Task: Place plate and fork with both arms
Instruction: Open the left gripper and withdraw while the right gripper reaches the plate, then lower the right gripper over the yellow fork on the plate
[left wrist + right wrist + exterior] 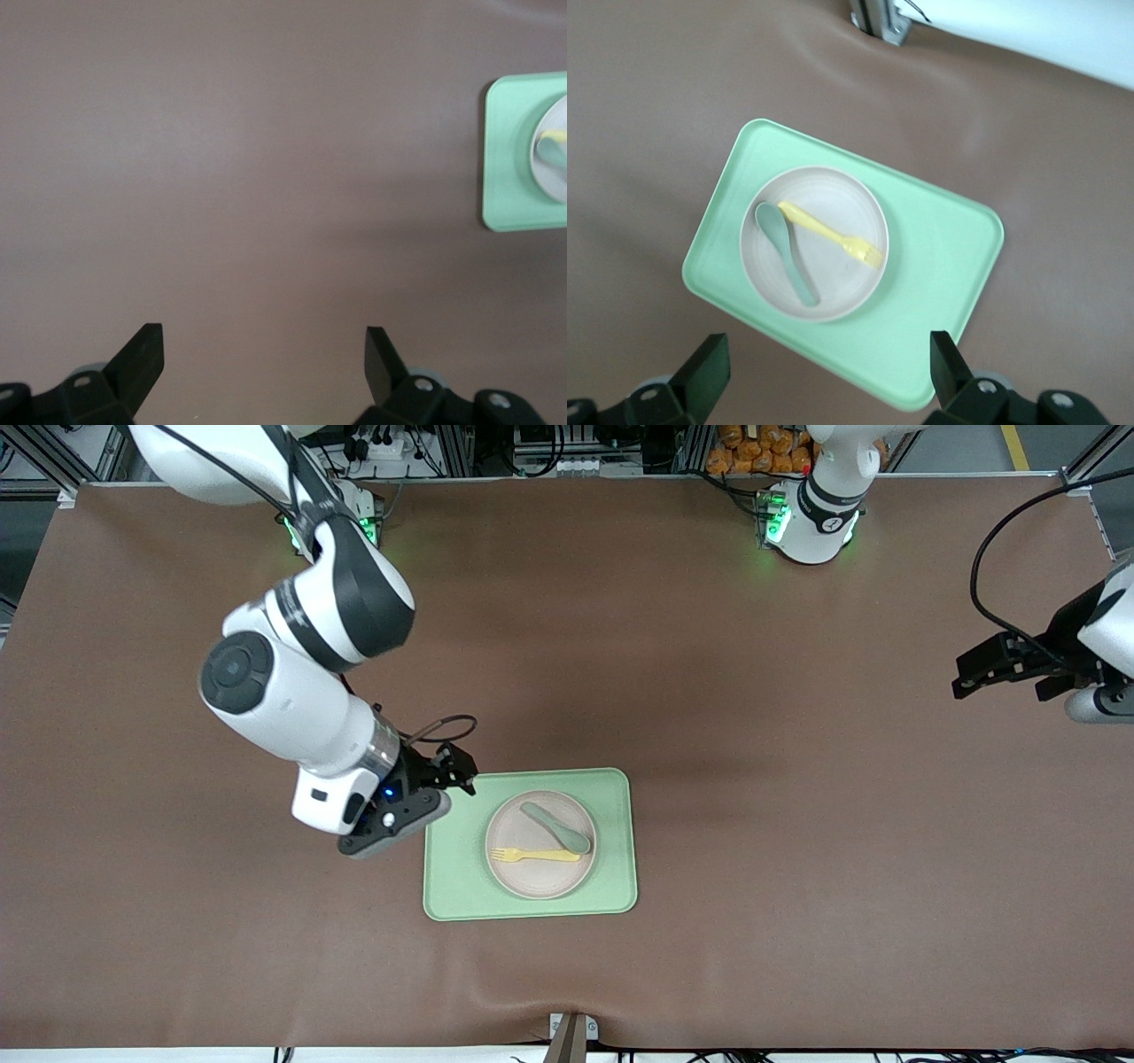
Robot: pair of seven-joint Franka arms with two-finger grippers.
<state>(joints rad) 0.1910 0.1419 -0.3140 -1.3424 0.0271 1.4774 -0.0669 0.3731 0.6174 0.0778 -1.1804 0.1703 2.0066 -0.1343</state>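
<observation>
The pale beige plate point(530, 879) lies on a light-green tray point(452, 868). The yellow fork point(536, 856) and a grey-green spoon point(556, 825) lie on the plate. My right gripper point(454, 769) is open and empty, up over the tray's corner toward the right arm's base. Its wrist view shows the tray point(939, 266), plate point(843, 282), fork point(828, 233) and spoon point(788, 257) past the open right gripper point(828, 376). My left gripper point(974, 677) is open and empty over bare table at the left arm's end. Its wrist view point(264, 363) shows the tray's edge point(512, 150).
The brown table mat point(797, 824) spreads wide around the tray. A metal bracket point(571, 1032) sits at the table edge nearest the front camera. The arms' green-lit bases point(802, 518) stand along the edge farthest from it.
</observation>
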